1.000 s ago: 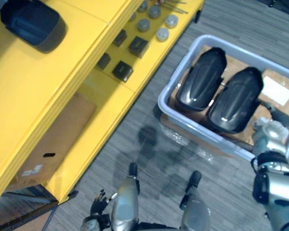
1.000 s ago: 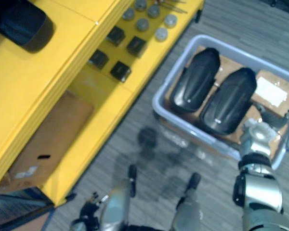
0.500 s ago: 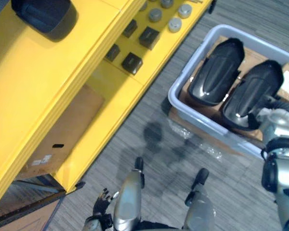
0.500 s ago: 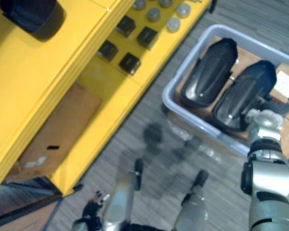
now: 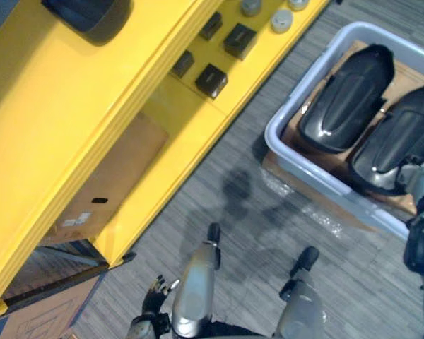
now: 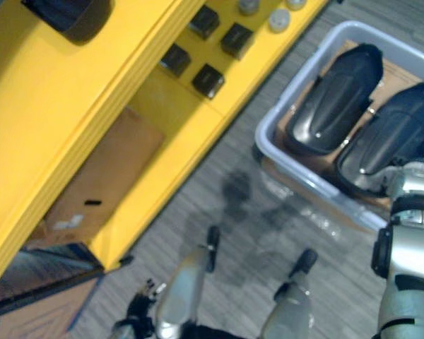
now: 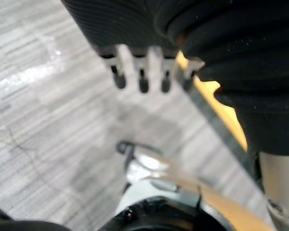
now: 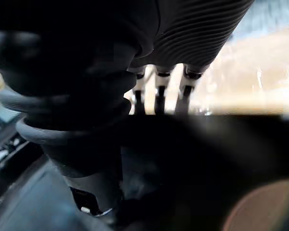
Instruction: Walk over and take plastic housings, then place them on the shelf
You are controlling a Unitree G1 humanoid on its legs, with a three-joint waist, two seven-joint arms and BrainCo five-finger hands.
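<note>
Housings [image 5: 346, 99]: two in bin [image 5: 297, 166], one seemingly on shelf [image 5: 71, 106] already. Right robot hand [image 5: 422, 178] straight-fingered over nearer one, no grip yet; left robot hand [image 7: 142, 72] relaxed, empty.

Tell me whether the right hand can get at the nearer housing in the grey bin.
Probably yes: the right hand is at the bin near rim, right beside that housing, and nothing lies over it.

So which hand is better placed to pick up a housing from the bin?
Right. The right hand is over the nearer black housing inside the grey bin. The left hand hangs low over the carpet, well away from the bin.
</note>
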